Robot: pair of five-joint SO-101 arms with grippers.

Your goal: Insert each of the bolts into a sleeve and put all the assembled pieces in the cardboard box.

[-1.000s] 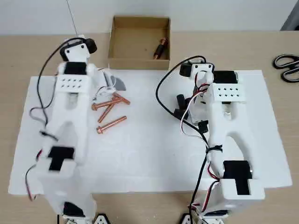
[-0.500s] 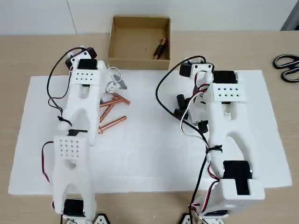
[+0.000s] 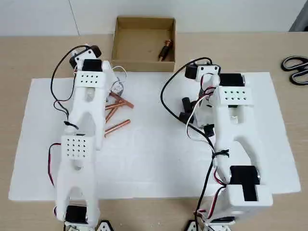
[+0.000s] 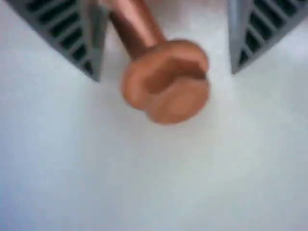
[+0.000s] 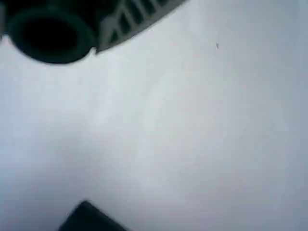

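On your white mat (image 3: 154, 159), below the cardboard box (image 3: 142, 65) holding one assembled piece (image 3: 166, 49), your left gripper (image 4: 166, 70) sits with fingers parted around a copper bolt (image 4: 163, 91).

robotics lab: two arms (image 3: 86, 110) on wooden table (image 3: 29, 53).

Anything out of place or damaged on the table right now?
Nothing spilled or damaged. Only stray: black-handled scissors at the wooden table right edge, off the white mat. The copper bolts lie loosely crossed on it.
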